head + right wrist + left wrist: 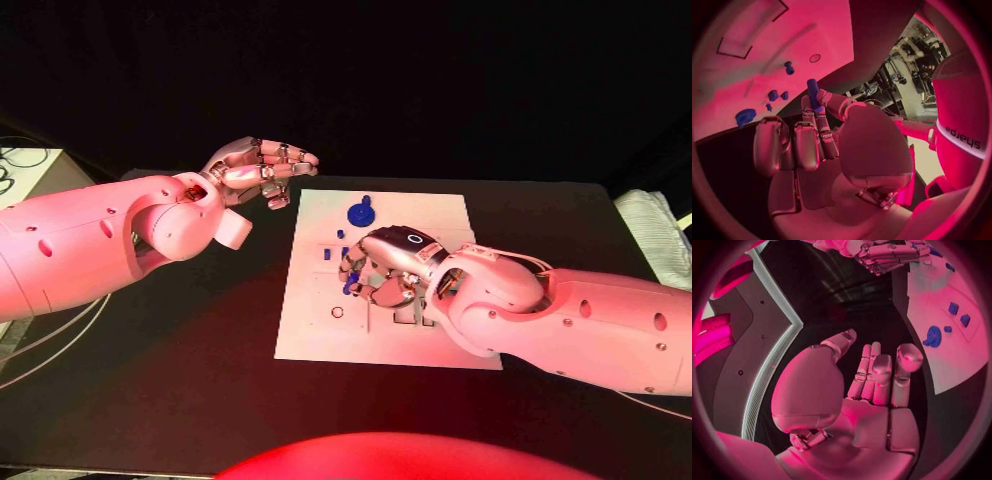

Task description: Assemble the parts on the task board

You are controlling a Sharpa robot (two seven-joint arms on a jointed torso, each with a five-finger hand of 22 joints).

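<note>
right robot hand (817, 135) pinches blue part (813, 94)

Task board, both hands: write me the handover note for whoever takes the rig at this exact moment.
Left hand: holds nothing, fingers loosely curled, raised off the far left corner of the white task board.
Right hand: over the board's middle, pinching a small blue peg in its fingers.
Blue gear-shaped part and several small blue pieces lie on the board.
Done: peg picked up.
Left: seat the peg, then the other parts.
</note>
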